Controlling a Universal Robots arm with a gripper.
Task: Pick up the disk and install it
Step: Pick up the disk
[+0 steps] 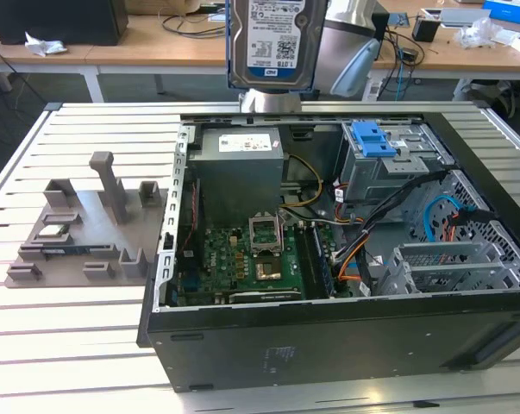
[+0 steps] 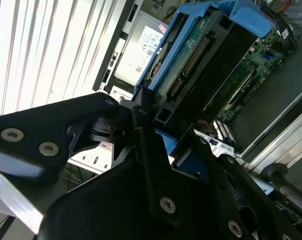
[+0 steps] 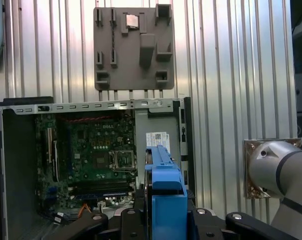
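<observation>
Clearly, the gripper [image 3: 166, 216] is pinching the disk [image 1: 272, 39] by its blue bracket, hanging at twelve o'clock above the open computer case [image 1: 328, 338], so pickup is looking finished while installing is waiting.

Exterior view: disk [image 1: 271, 43] upper end cut off by top edge.

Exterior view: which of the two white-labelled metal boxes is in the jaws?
The flat silver metal hard drive, upright high above the open black computer case; the larger grey power-supply box sits inside that case.
</observation>
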